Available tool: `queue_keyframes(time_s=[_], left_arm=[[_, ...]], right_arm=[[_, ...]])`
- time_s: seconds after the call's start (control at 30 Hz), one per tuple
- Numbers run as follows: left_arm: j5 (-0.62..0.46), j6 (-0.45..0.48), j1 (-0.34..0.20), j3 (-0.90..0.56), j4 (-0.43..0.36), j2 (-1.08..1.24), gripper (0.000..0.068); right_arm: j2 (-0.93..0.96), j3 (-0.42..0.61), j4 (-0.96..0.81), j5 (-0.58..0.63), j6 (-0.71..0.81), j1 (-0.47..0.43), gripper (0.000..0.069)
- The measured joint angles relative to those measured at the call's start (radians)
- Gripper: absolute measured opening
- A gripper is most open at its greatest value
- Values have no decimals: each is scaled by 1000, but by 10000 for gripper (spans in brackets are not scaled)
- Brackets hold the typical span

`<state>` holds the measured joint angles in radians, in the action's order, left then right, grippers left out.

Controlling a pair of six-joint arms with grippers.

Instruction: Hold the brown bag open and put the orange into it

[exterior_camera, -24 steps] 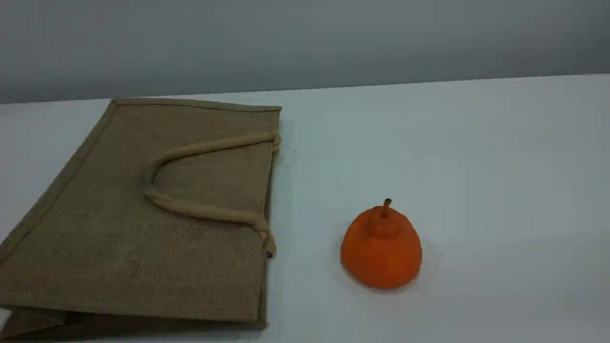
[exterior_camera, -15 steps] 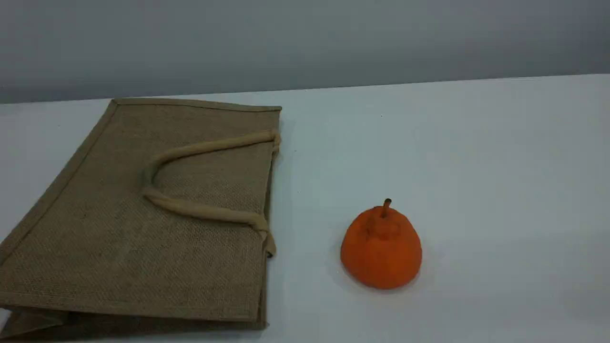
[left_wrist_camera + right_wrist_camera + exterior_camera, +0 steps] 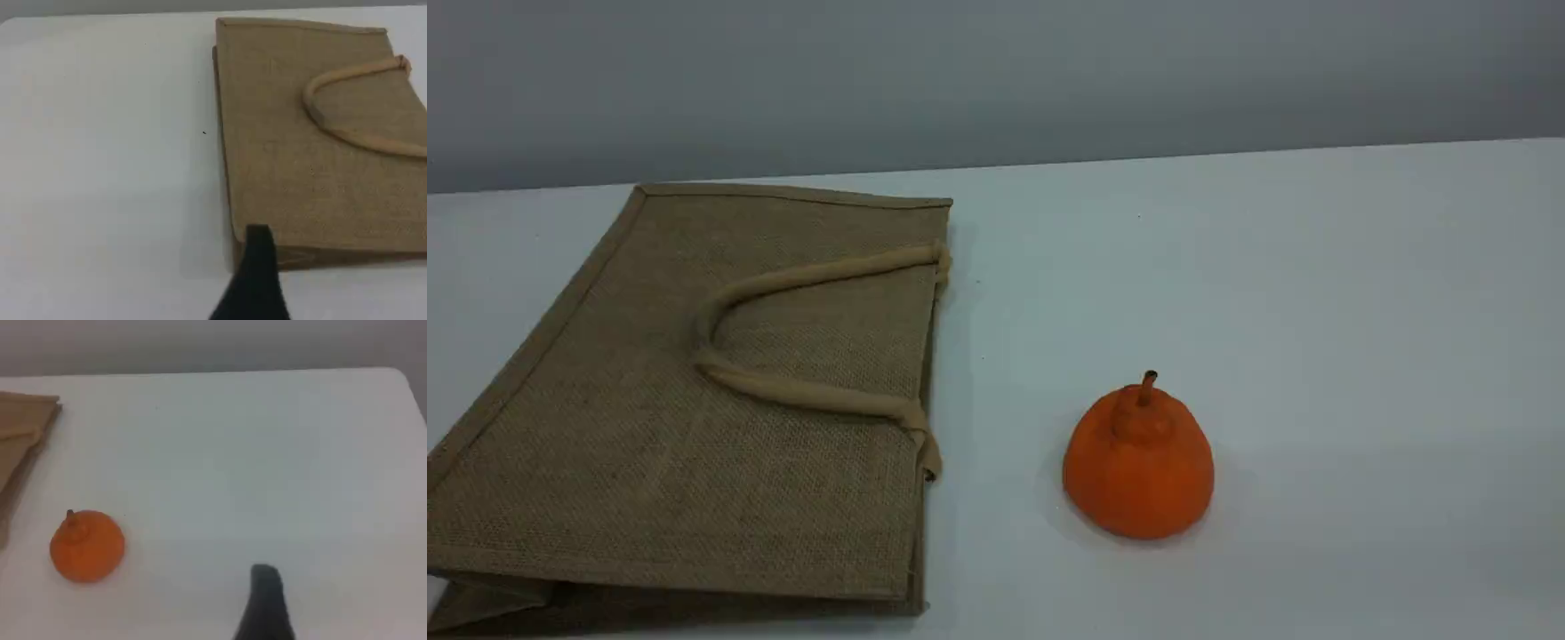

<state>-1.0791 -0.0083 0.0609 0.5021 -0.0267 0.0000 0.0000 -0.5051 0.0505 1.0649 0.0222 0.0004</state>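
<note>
Lying flat and shut, your jute bag may stay closed, and the orange could roll away; both grippers are shut, holding nothing.

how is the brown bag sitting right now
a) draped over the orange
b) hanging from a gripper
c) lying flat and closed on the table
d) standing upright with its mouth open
c: the brown bag lies flat on the table, handle resting on top, with the orange apart to its right.

White table carries the brown bag lying flat; the orange stands nearby.
</note>
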Motion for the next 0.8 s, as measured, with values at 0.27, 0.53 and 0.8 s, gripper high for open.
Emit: queue_keyframes(time_s=[0.27,0.53,0.8], left_arm=[[0,0,0,0,0,0,566],[0,0,0,0,0,0,566],[13,17,0,13,1,6,566]], right_arm=[[0,0,0,0,0,0,478],[0,0,0,0,0,0,478],[0,-1,31,-5,-5,0,478]])
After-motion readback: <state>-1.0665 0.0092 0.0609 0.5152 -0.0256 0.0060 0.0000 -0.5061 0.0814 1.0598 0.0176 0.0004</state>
